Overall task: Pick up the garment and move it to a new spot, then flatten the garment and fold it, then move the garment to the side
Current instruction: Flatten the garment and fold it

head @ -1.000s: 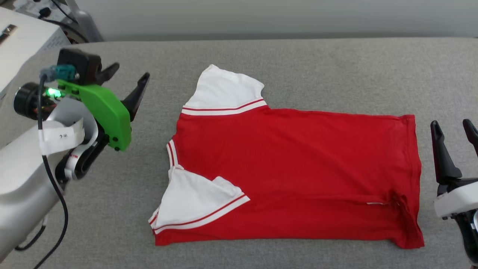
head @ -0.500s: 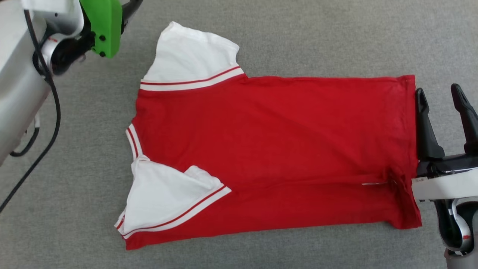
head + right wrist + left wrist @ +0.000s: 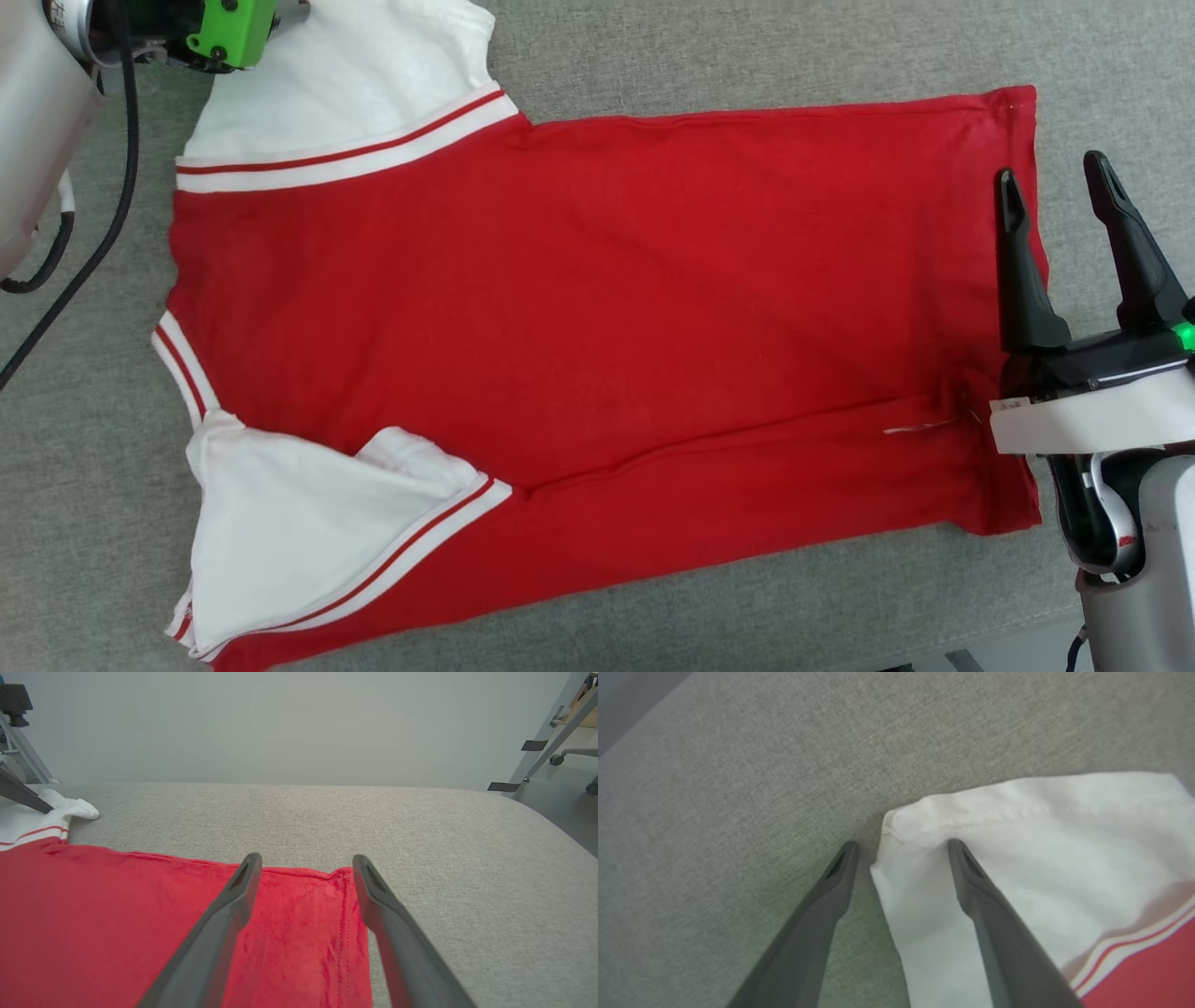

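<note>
The garment [image 3: 597,308] lies flat on the grey padded surface with its plain red side up, its collar and white sleeves to the left and its hem to the right. The near sleeve [image 3: 299,523] is folded onto the body. My left gripper [image 3: 901,847] is open astride the far sleeve's [image 3: 1064,835] outer corner, with one finger on the white cloth and the other over the padding. Its green mount [image 3: 229,28] sits at the head view's top left. My right gripper [image 3: 1055,187] is open over the hem's far corner [image 3: 327,882], its left finger above the red cloth.
The padded surface [image 3: 420,821] stretches on beyond the hem, and its front edge [image 3: 934,644] runs close to the garment's near side. A black cable [image 3: 103,233] hangs at the left. A metal post [image 3: 546,737] and chair castors stand past the table's right end.
The head camera has tilted down and come closer, so the whole picture shifted. My left gripper has reached the far sleeve. My right gripper has moved in over the hem.
</note>
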{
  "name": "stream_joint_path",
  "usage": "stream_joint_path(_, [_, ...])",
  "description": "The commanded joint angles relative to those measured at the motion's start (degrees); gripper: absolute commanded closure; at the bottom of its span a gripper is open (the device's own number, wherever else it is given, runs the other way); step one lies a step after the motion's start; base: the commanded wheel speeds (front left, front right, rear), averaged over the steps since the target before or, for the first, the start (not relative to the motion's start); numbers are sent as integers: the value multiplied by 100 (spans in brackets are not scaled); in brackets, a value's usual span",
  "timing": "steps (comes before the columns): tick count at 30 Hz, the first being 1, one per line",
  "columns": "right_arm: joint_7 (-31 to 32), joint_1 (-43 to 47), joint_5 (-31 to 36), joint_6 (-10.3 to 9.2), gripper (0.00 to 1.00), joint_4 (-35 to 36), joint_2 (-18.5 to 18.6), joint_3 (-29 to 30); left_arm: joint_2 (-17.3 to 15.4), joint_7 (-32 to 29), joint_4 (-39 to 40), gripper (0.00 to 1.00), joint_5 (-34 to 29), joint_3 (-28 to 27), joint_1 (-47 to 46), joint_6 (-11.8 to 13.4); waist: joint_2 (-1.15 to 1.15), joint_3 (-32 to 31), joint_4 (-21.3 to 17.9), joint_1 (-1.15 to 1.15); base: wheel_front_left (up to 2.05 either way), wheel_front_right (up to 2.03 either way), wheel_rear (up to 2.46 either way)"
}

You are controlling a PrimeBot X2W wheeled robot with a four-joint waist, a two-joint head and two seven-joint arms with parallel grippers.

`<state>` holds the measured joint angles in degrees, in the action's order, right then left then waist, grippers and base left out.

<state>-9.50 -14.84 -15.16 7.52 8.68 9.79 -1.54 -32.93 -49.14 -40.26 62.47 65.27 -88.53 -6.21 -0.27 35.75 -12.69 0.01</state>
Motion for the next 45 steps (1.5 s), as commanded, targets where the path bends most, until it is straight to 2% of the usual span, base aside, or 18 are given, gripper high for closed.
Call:
stream_joint_path(1, [-72,-123,-28,-3,0,-72,25,-34,38,-62,-69,0,-64,73,-60,-36,27,218,-212,-1,0,0,0])
stream_joint_path(6, [-155,-186,-63,-3,0,-234,61,-70,-14,-282,-218,0,-136,326,80,-82,27,221,-252,-1,0,0,0])
stream_joint_path(7, [-168,-188,-71,-3,0,-256,74,-54,-30,-305,-206,42,-142,366,111,-92,27,213,-247,-1,0,0,0])
stream_joint_path(8, [-176,-191,-78,-3,0,-271,81,-39,-39,-300,-198,100,-130,380,137,-98,27,203,-242,-1,0,0,0])
stream_joint_path(12, [-191,-248,-79,-3,0,-289,126,21,-85,-199,-142,100,-122,432,200,-115,27,120,-191,-1,0,0,0])
stream_joint_path(16, [-95,-401,-24,-3,0,-239,284,118,-47,155,-70,100,-99,397,217,-122,27,-55,-76,-1,0,0,0])
stream_joint_path(21, [422,-802,-29,-3,0,-222,819,164,35,745,108,100,-83,383,300,-125,27,-386,133,-1,0,0,0])
stream_joint_path(24, [1004,-1111,-216,-3,0,-314,1312,27,52,1037,318,100,-54,423,382,-126,27,-543,260,-1,0,0,0])
stream_joint_path(28, [2077,-1552,-612,-3,0,-462,2016,-330,35,1381,606,100,-48,509,493,-126,27,-698,429,-1,0,0,0])
stream_joint_path(30, [2780,-1793,-958,-3,0,-591,2359,-587,33,1540,745,100,-45,549,537,-126,27,-748,523,-1,0,0,0])
stream_joint_path(36, [4745,-2365,-1999,-3,0,-962,3038,-1303,51,1886,1066,100,-110,636,559,-127,27,-751,738,-1,0,0,0])
stream_joint_path(40, [5758,-2618,-2484,-3,0,-1191,3298,-1638,88,2027,1234,100,-175,676,502,-127,27,-648,884,-1,0,0,0])
stream_joint_path(45, [6210,-2892,-2701,-3,0,-1594,3239,-1787,127,2119,1366,100,-247,712,384,-127,27,-472,1027,-1,0,0,0])
